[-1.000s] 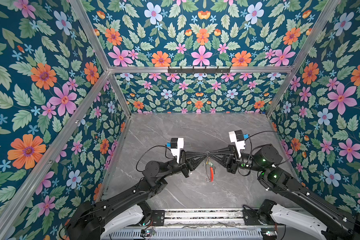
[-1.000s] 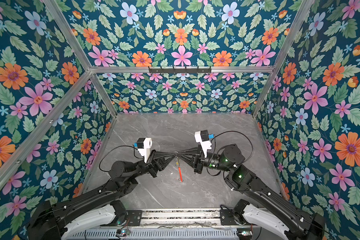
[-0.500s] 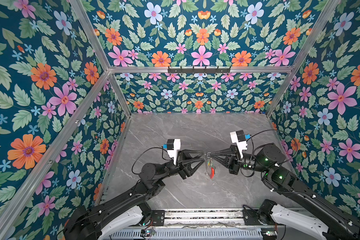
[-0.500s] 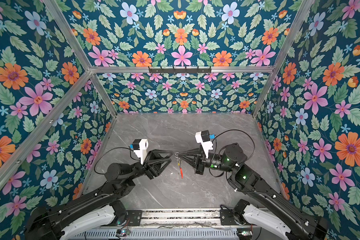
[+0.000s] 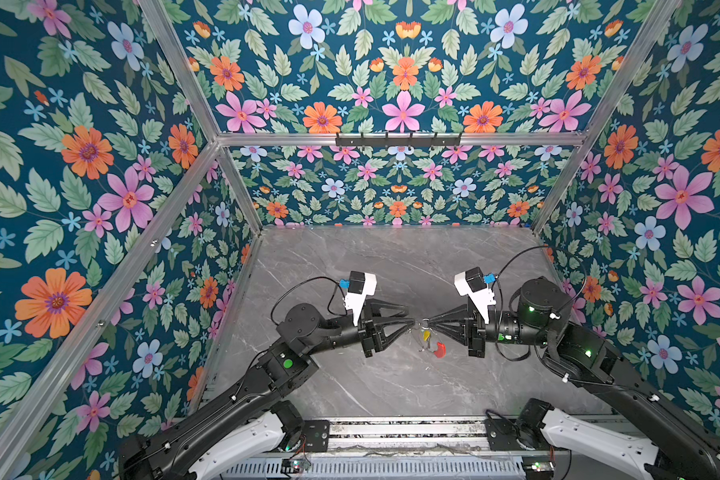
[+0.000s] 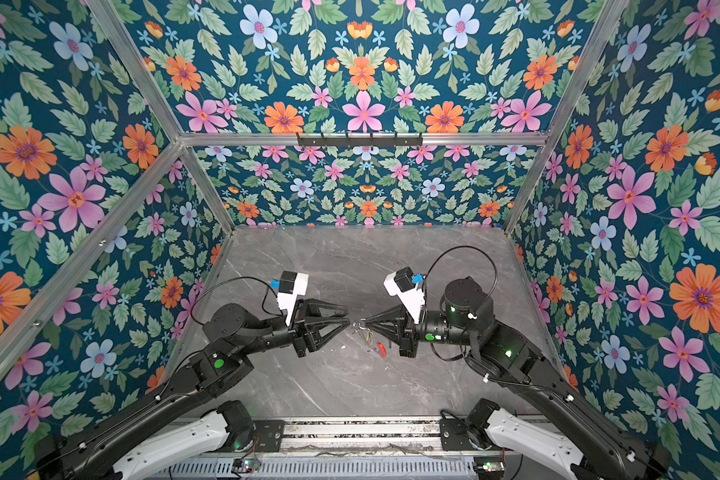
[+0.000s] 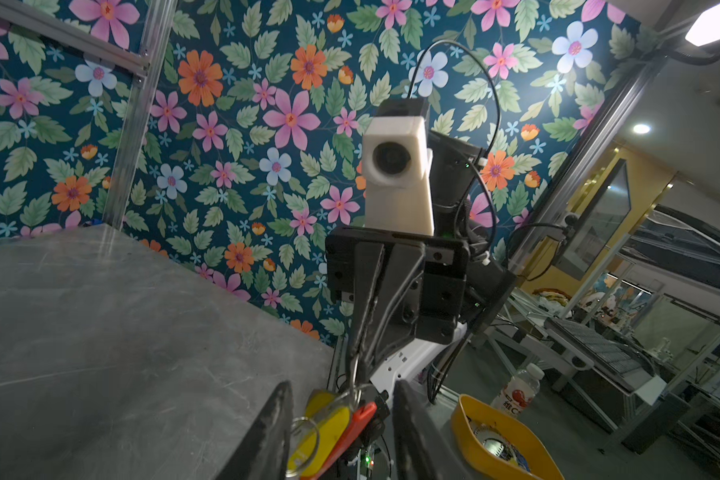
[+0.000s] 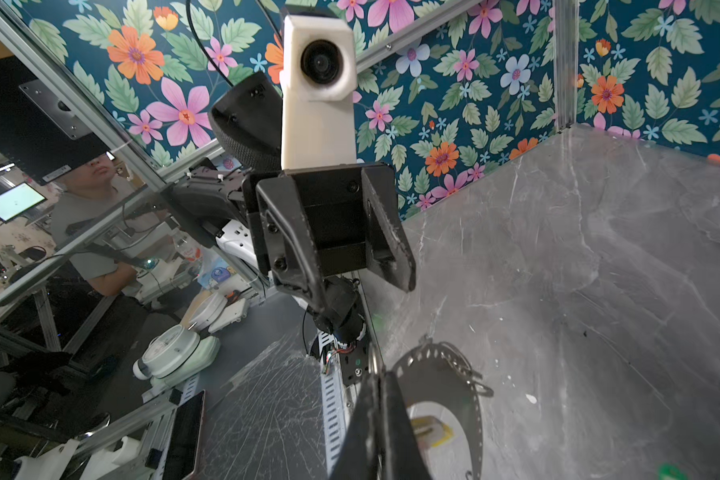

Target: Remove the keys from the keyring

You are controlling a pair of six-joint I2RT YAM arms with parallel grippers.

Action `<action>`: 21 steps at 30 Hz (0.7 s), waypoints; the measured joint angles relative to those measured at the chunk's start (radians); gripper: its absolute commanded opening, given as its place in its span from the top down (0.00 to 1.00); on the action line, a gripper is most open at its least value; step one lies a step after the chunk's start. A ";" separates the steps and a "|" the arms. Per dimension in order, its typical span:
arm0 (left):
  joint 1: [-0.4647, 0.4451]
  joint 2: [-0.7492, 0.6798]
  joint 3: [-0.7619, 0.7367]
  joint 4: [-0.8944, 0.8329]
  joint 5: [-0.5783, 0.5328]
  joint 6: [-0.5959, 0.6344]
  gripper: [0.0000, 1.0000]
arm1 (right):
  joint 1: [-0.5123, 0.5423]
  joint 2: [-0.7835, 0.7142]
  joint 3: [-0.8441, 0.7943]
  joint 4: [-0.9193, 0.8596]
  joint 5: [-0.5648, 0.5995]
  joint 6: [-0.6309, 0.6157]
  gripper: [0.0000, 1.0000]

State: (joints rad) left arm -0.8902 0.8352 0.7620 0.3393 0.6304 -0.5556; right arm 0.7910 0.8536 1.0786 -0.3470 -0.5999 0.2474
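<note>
The keyring (image 5: pixel 421 323), a thin metal hoop with a red sleeve (image 5: pixel 439 350), hangs above the middle of the table in both top views. My right gripper (image 5: pixel 428 322) is shut on the hoop's top; in the right wrist view its fingers (image 8: pixel 381 415) pinch the thin wire. A key with a yellow tag (image 7: pixel 327 428) and a small loop (image 7: pixel 304 432) dangle beside the red sleeve (image 7: pixel 356 419). My left gripper (image 7: pixel 341 384) is open, its two fingers just left of the hanging bunch with gaps showing. No other key shows clearly.
The grey marble tabletop (image 5: pixel 391 270) is walled by floral panels on three sides. A black hook rail (image 5: pixel 398 139) sits on the back wall. A metal rail (image 5: pixel 404 432) runs along the front edge. Beyond it are a yellow bowl (image 7: pixel 499 440) and a bottle (image 7: pixel 516 390).
The left gripper, shut at the ring a second ago, opened and drew back left. It has now come forward again to just left of the hanging bunch, jaws somewhat narrower. The right gripper kept its hold.
</note>
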 measured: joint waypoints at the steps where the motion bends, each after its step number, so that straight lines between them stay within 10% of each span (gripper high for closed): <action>1: 0.000 0.009 0.014 -0.032 0.009 0.013 0.65 | 0.000 0.002 0.007 -0.017 0.000 -0.014 1.00; 21: 0.000 0.127 0.176 -0.310 0.161 0.135 0.85 | 0.000 0.032 0.043 -0.127 -0.021 -0.070 1.00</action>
State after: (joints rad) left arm -0.8902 0.9623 0.9379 0.0292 0.7910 -0.4206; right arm 0.7910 0.8856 1.1221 -0.4740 -0.6209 0.1772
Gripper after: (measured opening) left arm 0.147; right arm 0.050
